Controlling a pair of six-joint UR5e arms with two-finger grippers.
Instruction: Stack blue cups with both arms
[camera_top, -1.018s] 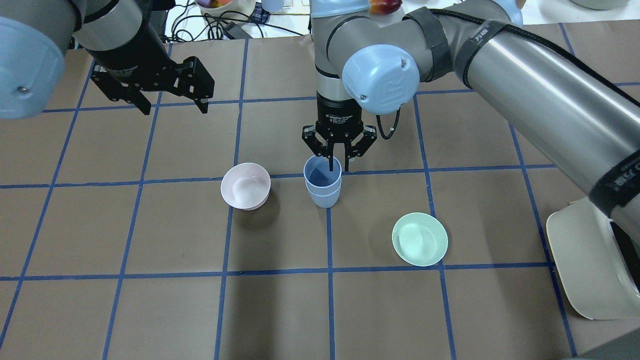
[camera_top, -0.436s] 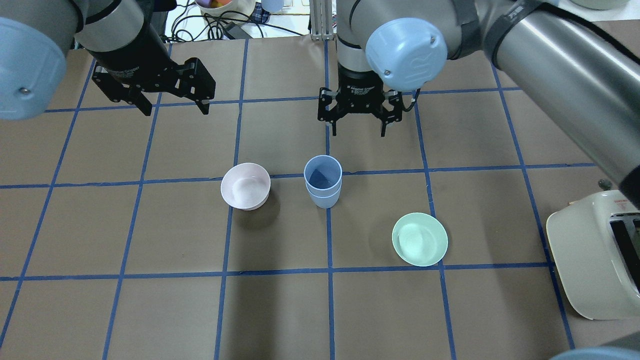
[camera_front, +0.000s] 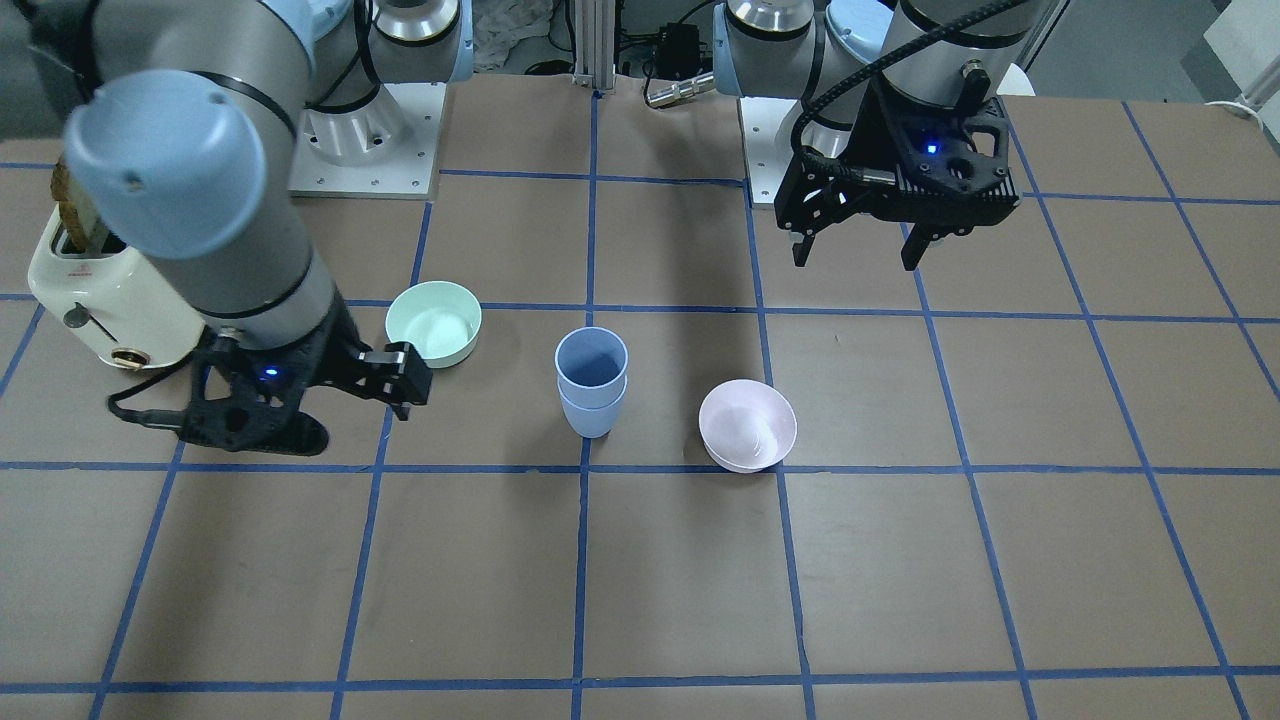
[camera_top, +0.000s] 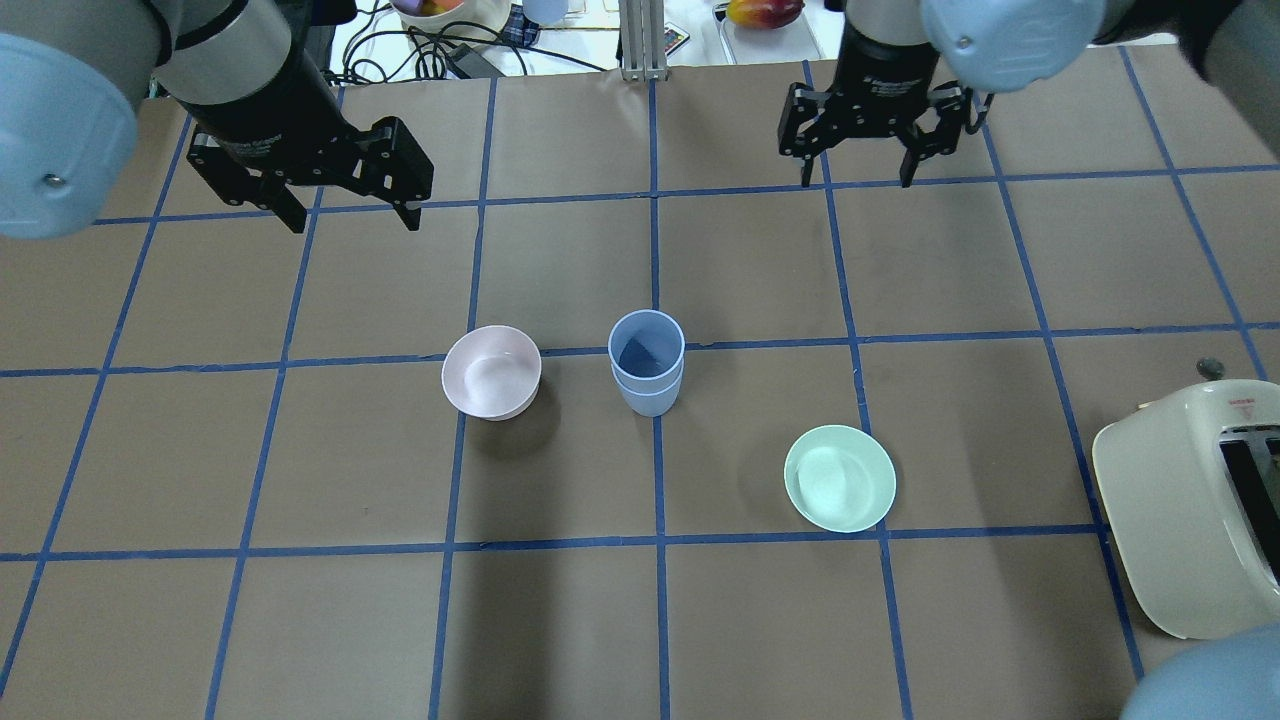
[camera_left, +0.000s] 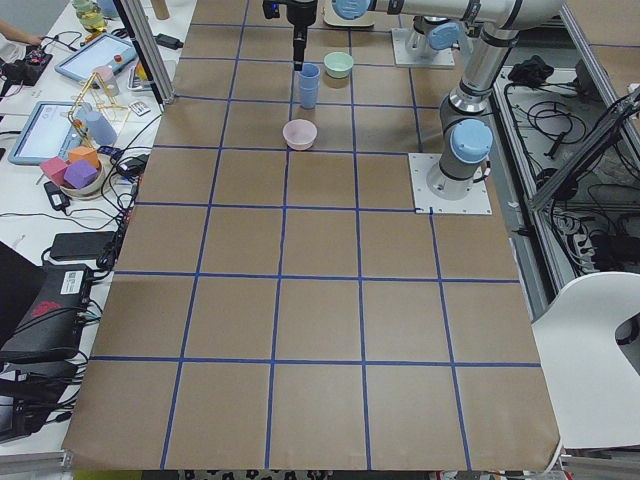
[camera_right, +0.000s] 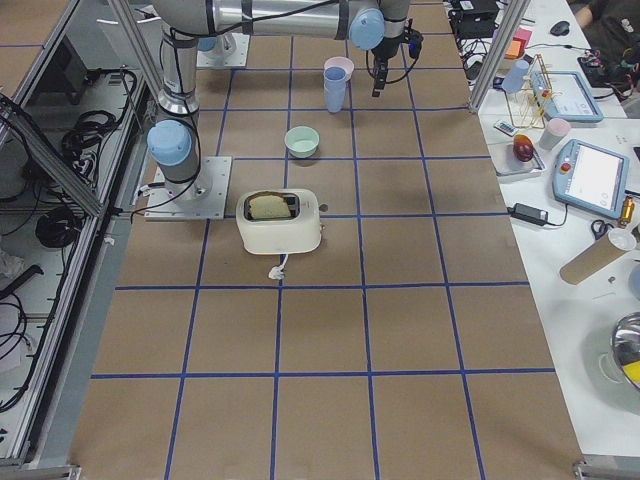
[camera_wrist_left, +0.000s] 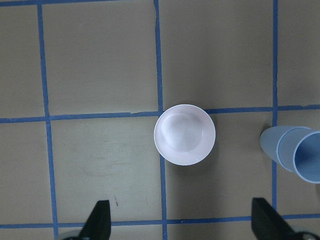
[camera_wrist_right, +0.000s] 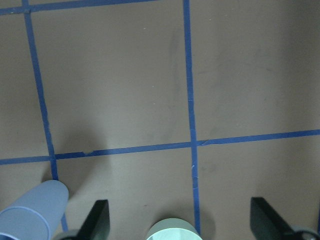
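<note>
The two blue cups (camera_top: 646, 375) stand nested one inside the other, upright on a blue tape line at the table's middle; they also show in the front view (camera_front: 592, 395). My right gripper (camera_top: 855, 182) is open and empty, raised well behind and to the right of the stack. My left gripper (camera_top: 352, 220) is open and empty, raised at the far left. The left wrist view shows the stack (camera_wrist_left: 295, 155) at its right edge. The right wrist view shows a cup (camera_wrist_right: 32, 210) at its lower left.
A pale pink bowl (camera_top: 491, 372) sits just left of the stack. A mint-green bowl (camera_top: 839, 478) sits to the front right. A cream toaster (camera_top: 1190, 510) stands at the right edge. Cables and clutter lie beyond the table's far edge.
My right gripper, which had a finger inside the top cup, has lifted off the stack and moved away to the far right, open. The stack stays put. The left gripper has not moved.
</note>
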